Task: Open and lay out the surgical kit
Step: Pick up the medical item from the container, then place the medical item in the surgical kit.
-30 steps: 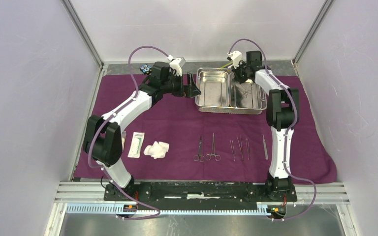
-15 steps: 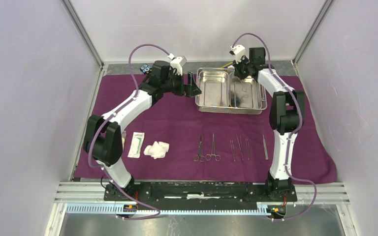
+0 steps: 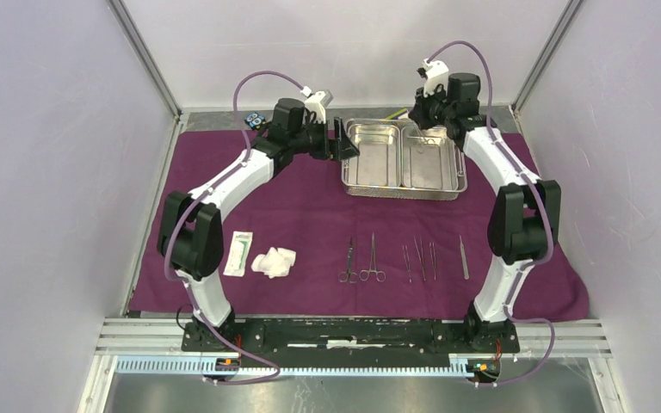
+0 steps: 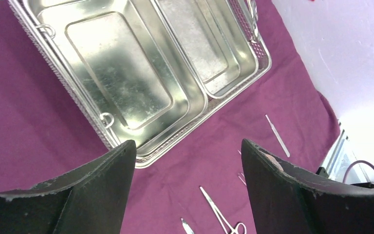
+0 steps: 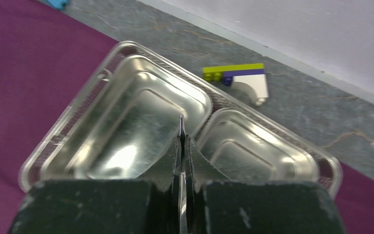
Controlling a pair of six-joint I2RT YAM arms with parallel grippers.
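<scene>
The dark-purple cloth wrap point(image 3: 310, 206) lies spread over the table. On its far part stands the steel tray point(image 3: 404, 185), and both compartments show bare metal in the left wrist view. My left gripper point(image 3: 344, 146) hovers open beside the tray's left edge point(image 4: 175, 156) with nothing between its fingers point(image 4: 107, 185). My right gripper point(image 3: 426, 120) is raised over the tray's back rim point(image 5: 68, 117), shut on a slim steel instrument point(image 5: 181, 124) seen edge-on. Two clamps point(image 3: 360, 262), tweezers point(image 3: 419, 258) and a thin tool point(image 3: 463, 256) lie in a row near the front. Gauze wads point(image 3: 274, 261) and a flat white packet point(image 3: 239, 253) lie to their left.
A yellow-purple-white block point(image 5: 236, 78) lies on the grey table just behind the tray. Small blue and black blocks point(image 3: 254, 120) sit at the cloth's back left corner. Walls close in on both sides, and the cloth's right front corner hangs near the metal rail.
The right gripper rose out of the tray's right compartment and back toward the rim, carrying the steel instrument. The left gripper shifted slightly up and right toward the tray, its jaws a little narrower.
</scene>
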